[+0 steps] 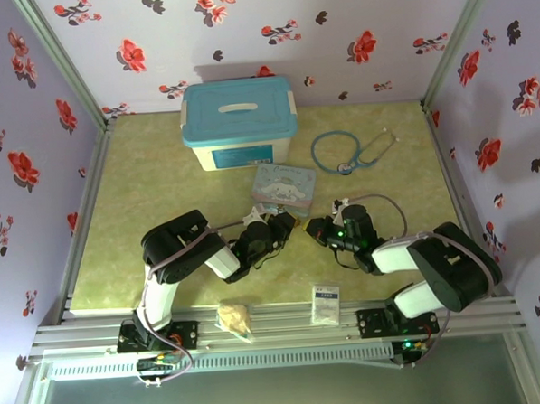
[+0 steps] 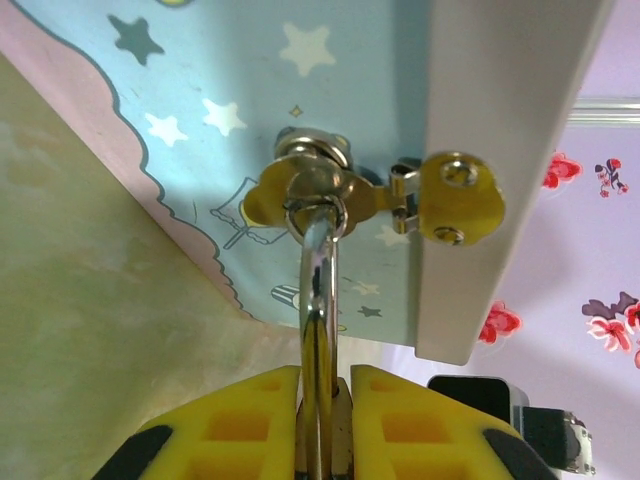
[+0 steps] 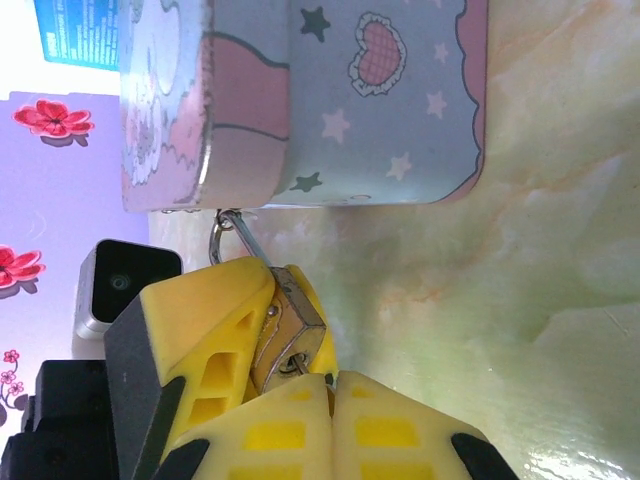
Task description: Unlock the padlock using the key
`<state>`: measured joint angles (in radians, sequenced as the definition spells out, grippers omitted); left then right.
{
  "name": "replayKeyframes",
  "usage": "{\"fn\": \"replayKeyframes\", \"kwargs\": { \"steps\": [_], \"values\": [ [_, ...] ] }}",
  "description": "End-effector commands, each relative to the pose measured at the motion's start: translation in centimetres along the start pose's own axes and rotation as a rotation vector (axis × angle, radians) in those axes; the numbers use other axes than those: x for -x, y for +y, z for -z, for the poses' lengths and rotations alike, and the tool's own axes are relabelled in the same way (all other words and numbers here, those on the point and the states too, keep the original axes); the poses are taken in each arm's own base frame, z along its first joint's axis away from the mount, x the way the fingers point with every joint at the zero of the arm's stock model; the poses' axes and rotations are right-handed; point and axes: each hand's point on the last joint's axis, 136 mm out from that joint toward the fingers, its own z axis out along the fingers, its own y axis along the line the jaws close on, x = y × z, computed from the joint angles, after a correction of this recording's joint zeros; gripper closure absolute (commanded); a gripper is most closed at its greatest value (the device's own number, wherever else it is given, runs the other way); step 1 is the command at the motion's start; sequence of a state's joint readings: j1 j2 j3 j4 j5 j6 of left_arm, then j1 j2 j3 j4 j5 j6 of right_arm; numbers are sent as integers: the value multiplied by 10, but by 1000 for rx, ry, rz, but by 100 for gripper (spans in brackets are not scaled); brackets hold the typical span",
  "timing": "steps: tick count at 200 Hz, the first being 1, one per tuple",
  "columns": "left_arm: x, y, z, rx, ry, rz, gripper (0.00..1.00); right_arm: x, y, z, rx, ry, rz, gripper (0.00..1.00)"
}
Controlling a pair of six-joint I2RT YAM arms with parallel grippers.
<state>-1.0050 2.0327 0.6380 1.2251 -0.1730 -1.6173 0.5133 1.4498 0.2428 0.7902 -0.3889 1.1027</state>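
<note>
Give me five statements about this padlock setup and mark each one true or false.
1. The left pincer is clamped on the shackle of the padlock. True.
2. The shackle hangs free of the pastel tin. False: it is threaded through the tin's hasp.
3. The right pincer holds the key at the padlock's brass body. True.
4. The stethoscope lies on the blue-lidded box. False: it lies on the table, to the right of the box.
5. The white packet sits against the back wall. False: it lies at the near edge, between the arm bases.
</note>
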Motion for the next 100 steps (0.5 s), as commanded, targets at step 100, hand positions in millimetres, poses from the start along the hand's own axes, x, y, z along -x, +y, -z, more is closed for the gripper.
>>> {"fn": "replayKeyframes", "kwargs": {
  "steps": [100],
  "values": [
    [-43, -26, 0, -93, 146, 7, 100, 40, 44, -5, 206, -92, -144, 100]
  ]
}}
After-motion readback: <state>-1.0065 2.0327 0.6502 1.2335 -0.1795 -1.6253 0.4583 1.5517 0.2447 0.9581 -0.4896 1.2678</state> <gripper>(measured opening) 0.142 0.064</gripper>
